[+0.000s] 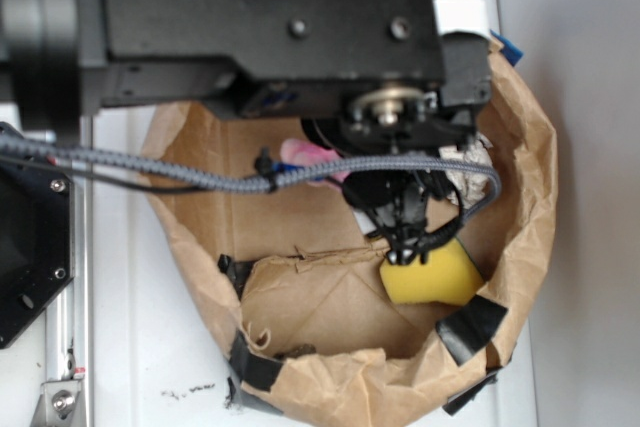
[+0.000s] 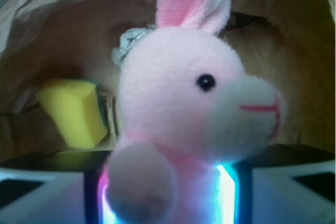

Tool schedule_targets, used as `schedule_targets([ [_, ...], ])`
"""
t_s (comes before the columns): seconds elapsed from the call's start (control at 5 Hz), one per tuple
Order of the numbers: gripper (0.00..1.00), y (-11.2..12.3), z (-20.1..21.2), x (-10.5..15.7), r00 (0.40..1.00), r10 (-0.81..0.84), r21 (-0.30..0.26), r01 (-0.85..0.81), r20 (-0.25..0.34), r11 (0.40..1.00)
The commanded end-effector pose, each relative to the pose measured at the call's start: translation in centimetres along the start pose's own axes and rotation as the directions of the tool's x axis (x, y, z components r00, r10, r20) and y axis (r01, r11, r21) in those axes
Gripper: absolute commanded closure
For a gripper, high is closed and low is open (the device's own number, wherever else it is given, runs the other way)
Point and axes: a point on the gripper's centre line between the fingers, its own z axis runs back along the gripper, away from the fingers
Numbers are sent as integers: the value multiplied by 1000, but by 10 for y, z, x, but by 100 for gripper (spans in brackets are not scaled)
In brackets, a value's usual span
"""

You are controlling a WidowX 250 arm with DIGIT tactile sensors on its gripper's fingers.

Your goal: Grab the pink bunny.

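**Pink bunny held between the gripper's fingers inside a paper bag**

Closest to the wrist camera, the pink bunny (image 2: 184,114) fills most of the wrist view. Its head shows in profile, facing right, with one black eye, a cream-white muzzle and a thin pink stitched mouth. One pink-lined ear rises out of the top of the view. A round, blurred paw sits low at the front.

Largest in the exterior view is the black robot arm (image 1: 260,17), which crosses the top and hides much of what lies below it. A braided grey cable (image 1: 200,175) runs from the left edge to the wrist.

Under the arm stands a crumpled brown paper bag (image 1: 530,177), open at the top, its rim patched with strips of black tape (image 1: 475,327). It rests on a white surface (image 1: 140,347).

The gripper (image 1: 410,242) reaches down into the bag. In the wrist view its two fingers (image 2: 89,192) press against the bunny's body on either side, with bright light glowing along both contact edges, so the gripper is clamped on the toy. From outside, only a sliver of pink shows behind the cable, under the arm.

A yellow sponge (image 1: 432,275) lies on the bag floor just beside the gripper tip; in the wrist view it sits left of and behind the bunny.

A small wrinkled grey-white paper ball (image 2: 128,43) peeks out behind the bunny's head.
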Motion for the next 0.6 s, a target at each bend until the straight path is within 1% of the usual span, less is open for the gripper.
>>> schedule_targets([
  [0.0, 100, -6, 53, -4, 995, -62, -54, 66, 78, 996],
  [0.2, 100, -12, 51, -10, 997, -39, -39, 42, 69, 998],
  [0.4, 100, -12, 43, -4, 996, -37, -18, 39, 81, 999],
])
